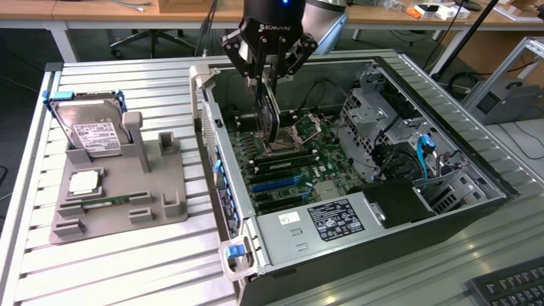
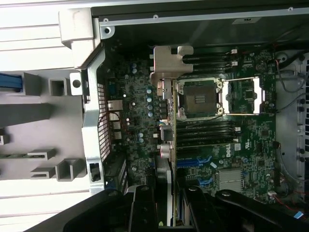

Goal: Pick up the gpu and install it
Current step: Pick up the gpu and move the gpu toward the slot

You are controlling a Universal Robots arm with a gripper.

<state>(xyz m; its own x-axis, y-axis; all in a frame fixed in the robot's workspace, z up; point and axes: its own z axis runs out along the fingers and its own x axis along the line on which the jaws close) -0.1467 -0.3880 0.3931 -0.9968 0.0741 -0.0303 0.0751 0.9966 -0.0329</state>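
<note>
My gripper (image 1: 269, 76) hangs over the open computer case (image 1: 223, 191) and is shut on the gpu (image 1: 270, 118). The card hangs upright and edge-on, with its lower end just above the motherboard (image 1: 285, 175) beside the CPU socket (image 1: 306, 131). In the wrist view the gripper (image 2: 169, 212) clamps the thin card from both sides. The gpu's silver end bracket (image 2: 170, 63) points toward a long side wall of the case, and its green edge (image 2: 173, 145) runs across the board between the rear ports and the socket.
A grey holder tray (image 1: 119, 191) stands at the exterior view's left, carrying a silver hard drive (image 1: 95, 137), a CPU chip (image 1: 85, 183) and a RAM stick (image 1: 106, 202). Drive cages (image 1: 383, 121) and the power supply (image 1: 340, 220) fill the case's other side. A keyboard (image 1: 510, 287) lies nearby.
</note>
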